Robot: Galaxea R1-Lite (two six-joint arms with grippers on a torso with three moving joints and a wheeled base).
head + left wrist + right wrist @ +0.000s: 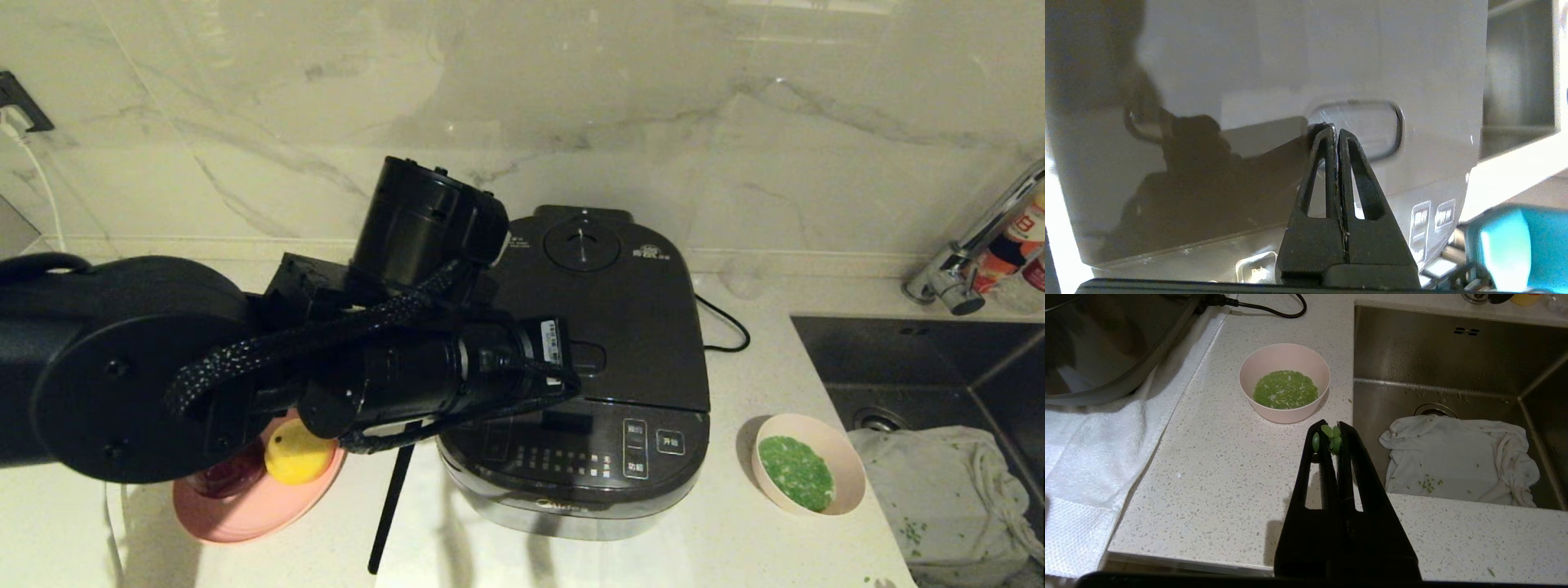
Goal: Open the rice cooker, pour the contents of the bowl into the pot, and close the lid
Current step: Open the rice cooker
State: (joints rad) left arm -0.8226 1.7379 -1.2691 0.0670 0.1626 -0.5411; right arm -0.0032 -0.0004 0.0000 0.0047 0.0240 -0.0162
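Dark grey lid (608,318) down, latch button (1355,128) lying crosswise under closed left fingers (1327,143).

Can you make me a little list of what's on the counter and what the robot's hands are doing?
rice cooker: middle of counter, lid shut
bowl: to the cooker's right, beside the sink
contents: green bits, in bowl
left gripper: jaws shut, tips at the lid's oval latch button
right gripper: jaws shut, green bits stuck at tips, away from bowl

A home kitchen. A speckled countertop (767,359) meets a marble backsplash (571,98). A steel sink (914,359) and tap (980,237) sit beside the rice cooker (604,343)
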